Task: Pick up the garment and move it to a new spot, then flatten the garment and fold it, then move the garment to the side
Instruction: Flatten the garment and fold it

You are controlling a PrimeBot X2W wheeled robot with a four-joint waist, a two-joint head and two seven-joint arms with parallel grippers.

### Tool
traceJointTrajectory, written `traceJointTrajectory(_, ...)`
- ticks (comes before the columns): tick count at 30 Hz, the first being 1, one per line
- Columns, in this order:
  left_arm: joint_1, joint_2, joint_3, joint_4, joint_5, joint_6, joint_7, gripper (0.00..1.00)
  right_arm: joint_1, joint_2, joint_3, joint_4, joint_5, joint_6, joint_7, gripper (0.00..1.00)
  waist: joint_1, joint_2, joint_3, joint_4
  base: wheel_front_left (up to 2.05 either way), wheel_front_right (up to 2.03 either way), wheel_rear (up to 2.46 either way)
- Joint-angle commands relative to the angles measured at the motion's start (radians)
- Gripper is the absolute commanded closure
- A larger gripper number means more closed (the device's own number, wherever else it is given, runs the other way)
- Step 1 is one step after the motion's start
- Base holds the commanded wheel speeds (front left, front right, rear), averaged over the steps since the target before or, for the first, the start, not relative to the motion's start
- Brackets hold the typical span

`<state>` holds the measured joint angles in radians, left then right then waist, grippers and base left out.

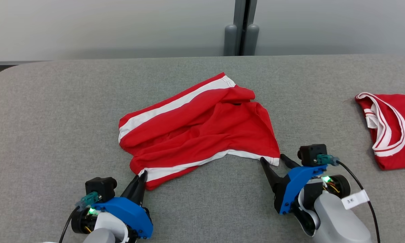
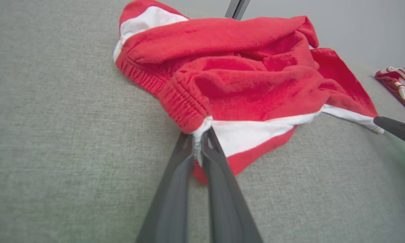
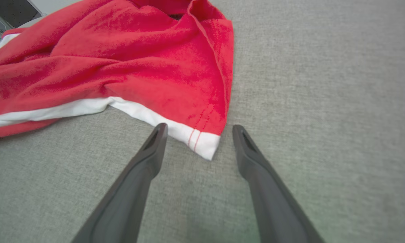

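Note:
A pair of red shorts with white side stripes, the garment (image 1: 202,128), lies crumpled in the middle of the grey table (image 1: 54,111). My left gripper (image 1: 142,175) is shut on the garment's near left corner, where the elastic waistband meets the white stripe; in the left wrist view the garment (image 2: 242,84) is pinched between the two fingers of the left gripper (image 2: 198,136). My right gripper (image 1: 272,159) stands open at the near right hem corner. In the right wrist view the right gripper (image 3: 197,130) has that white corner of the garment (image 3: 138,67) between its spread fingertips.
A second red garment with white trim (image 1: 389,131) lies folded at the table's right edge, also seen as the second red garment (image 2: 399,87) far right in the left wrist view. A grey wall with a dark post (image 1: 241,27) stands behind the table.

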<state>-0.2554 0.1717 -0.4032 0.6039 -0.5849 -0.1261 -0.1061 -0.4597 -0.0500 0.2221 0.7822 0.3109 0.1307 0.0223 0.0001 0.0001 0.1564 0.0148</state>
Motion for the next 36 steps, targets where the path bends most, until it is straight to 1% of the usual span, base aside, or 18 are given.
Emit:
traceJointTrajectory(1,-0.027,0.005,-0.008,0.006,-0.004,-0.007,-0.010,1.00,-0.032,-0.002,0.015,0.040,-0.006,0.000,-0.006,0.00,-0.0001,-0.0001,0.008,0.007,0.00,0.00,0.00)
traceJointTrajectory(2,-0.031,0.005,-0.013,0.009,-0.007,-0.007,-0.013,1.00,-0.045,-0.002,0.022,0.066,-0.003,0.000,-0.006,0.16,-0.0001,-0.0001,0.010,0.009,0.00,0.00,0.00)
traceJointTrajectory(3,-0.035,0.005,-0.017,0.013,-0.010,-0.005,-0.019,1.00,-0.057,-0.002,0.032,0.084,0.003,0.000,-0.011,0.59,-0.0001,-0.0001,0.011,0.011,0.00,0.00,0.00)
traceJointTrajectory(4,-0.039,0.005,-0.020,0.016,-0.013,-0.005,-0.022,1.00,-0.067,-0.001,0.040,0.101,0.007,0.000,-0.017,1.00,-0.0001,-0.0001,0.012,0.012,0.00,0.00,0.00)
traceJointTrajectory(7,-0.051,0.010,-0.021,0.019,-0.022,-0.005,-0.048,1.00,-0.089,-0.002,0.040,0.124,0.017,0.000,-0.070,1.00,-0.0001,-0.0001,0.009,0.011,0.00,0.00,0.00)
traceJointTrajectory(11,-0.057,0.013,-0.007,-0.006,-0.042,-0.005,-0.099,1.00,-0.091,-0.002,0.019,0.100,0.051,0.000,-0.150,1.00,-0.0001,-0.0001,-0.011,0.001,0.00,0.00,0.00)
traceJointTrajectory(14,-0.053,0.016,0.004,-0.075,-0.078,-0.005,-0.121,1.00,-0.072,-0.002,-0.009,0.044,0.042,0.000,-0.194,1.00,-0.0001,-0.0001,-0.031,-0.012,0.00,0.00,0.00)
traceJointTrajectory(17,-0.034,0.039,0.013,-0.181,-0.136,-0.005,-0.125,1.00,-0.037,-0.025,-0.043,-0.065,0.015,0.000,-0.194,1.00,-0.0001,-0.0001,-0.052,-0.025,0.00,0.00,0.00)
traceJointTrajectory(19,-0.021,0.065,0.019,-0.269,-0.175,-0.005,-0.111,1.00,-0.002,-0.051,-0.063,-0.175,-0.001,0.000,-0.165,1.00,-0.0001,-0.0001,-0.065,-0.033,0.00,0.00,0.00)
traceJointTrajectory(21,-0.013,0.099,0.029,-0.358,-0.197,-0.005,-0.087,1.00,0.041,-0.081,-0.094,-0.306,-0.015,0.000,-0.113,1.00,-0.0001,-0.0001,-0.075,-0.041,0.00,0.00,0.00)
traceJointTrajectory(22,-0.013,0.099,0.029,-0.358,-0.197,-0.005,-0.087,1.00,0.041,-0.081,-0.094,-0.306,-0.015,0.000,-0.113,1.00,-0.0001,-0.0001,-0.075,-0.041,0.00,0.00,0.00)
traceJointTrajectory(23,-0.009,0.133,0.042,-0.450,-0.222,-0.004,-0.048,1.00,0.085,-0.106,-0.140,-0.454,-0.034,-0.001,-0.054,1.00,-0.0001,-0.0001,-0.080,-0.049,0.00,0.00,0.00)
traceJointTrajectory(27,-0.008,0.202,0.059,-0.646,-0.249,0.026,0.067,1.00,0.178,-0.117,-0.207,-0.760,-0.054,-0.001,0.104,1.00,-0.0001,-0.0001,-0.077,-0.065,0.00,0.00,0.00)
traceJointTrajectory(28,-0.008,0.202,0.059,-0.646,-0.249,0.026,0.067,1.00,0.178,-0.117,-0.207,-0.760,-0.054,-0.001,0.104,1.00,-0.0001,-0.0001,-0.077,-0.065,0.00,0.00,0.00)
traceJointTrajectory(30,-0.014,0.221,0.060,-0.742,-0.274,0.043,0.127,1.00,0.207,-0.118,-0.224,-0.894,-0.059,-0.001,0.183,1.00,-0.0001,-0.0001,-0.069,-0.072,0.00,0.00,0.00)
traceJointTrajectory(33,-0.039,0.242,0.062,-0.862,-0.313,0.075,0.214,1.00,0.231,-0.115,-0.238,-1.050,-0.058,0.000,0.293,1.00,-0.0001,-0.0001,-0.048,-0.081,0.00,0.00,0.00)
traceJointTrajectory(36,-0.093,0.260,0.066,-0.922,-0.342,0.104,0.292,1.00,0.187,-0.134,-0.248,-1.112,-0.040,0.000,0.369,1.00,-0.0001,-0.0001,0.000,-0.090,0.00,0.00,0.00)
